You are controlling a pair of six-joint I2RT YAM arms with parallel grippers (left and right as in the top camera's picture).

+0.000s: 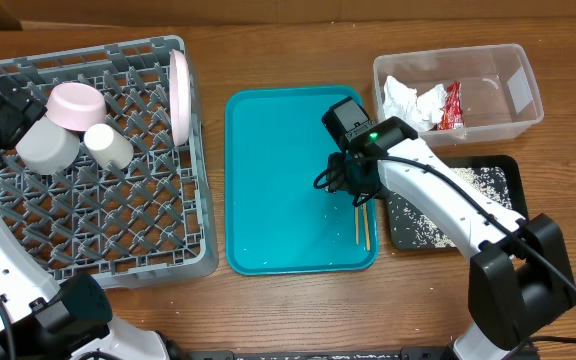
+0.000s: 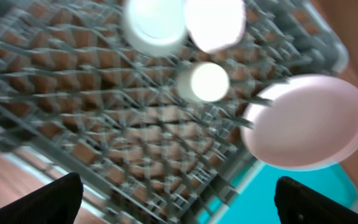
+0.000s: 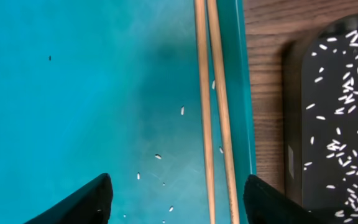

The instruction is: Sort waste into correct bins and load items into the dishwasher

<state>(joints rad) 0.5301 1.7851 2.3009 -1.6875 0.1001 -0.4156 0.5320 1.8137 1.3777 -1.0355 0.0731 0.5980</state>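
Two wooden chopsticks [image 3: 203, 112] lie side by side on the teal tray [image 3: 73, 93], along the edge nearest the black tray [image 3: 289, 124]. They are the only tableware not yet in the rack [image 1: 118, 230]. The right gripper [image 3: 179, 202] hovers over them, fingers spread wide with one on each side, probably lined up to close across the pair. The napkin [image 1: 408, 100] and red wrapper [image 1: 452, 105] sit in the clear tub [image 1: 513, 100]. The left gripper [image 2: 182, 202], also spread and empty, hangs above the rack, over its left side.
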